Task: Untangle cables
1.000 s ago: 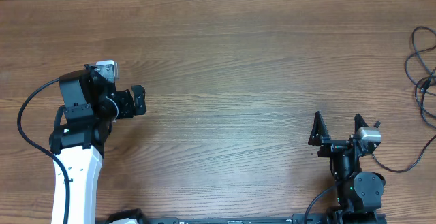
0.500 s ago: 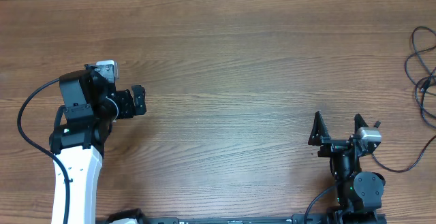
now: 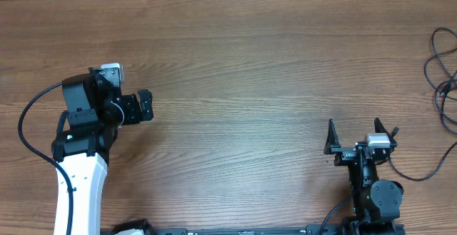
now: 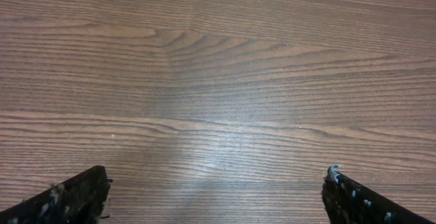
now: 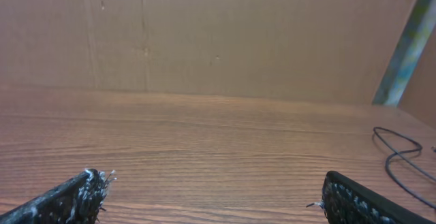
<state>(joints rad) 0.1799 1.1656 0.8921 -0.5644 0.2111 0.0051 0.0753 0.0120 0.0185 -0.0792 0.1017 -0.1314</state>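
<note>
The cables are thin black cords lying in loose loops at the far right edge of the table, partly cut off by the frame. One loop also shows at the right of the right wrist view. My right gripper is open and empty near the front right, well short of the cables; its view shows the fingers wide apart over bare wood. My left gripper is open and empty at the left, far from the cables; its view shows the fingers spread over bare wood.
The wooden table fills the overhead view. A brown cardboard wall stands behind the table's far edge. A thin black cord runs from the right wrist off the right edge.
The right gripper has shifted slightly, turning a little, with its fingers as wide apart as before. The left arm and the cables have not moved.
</note>
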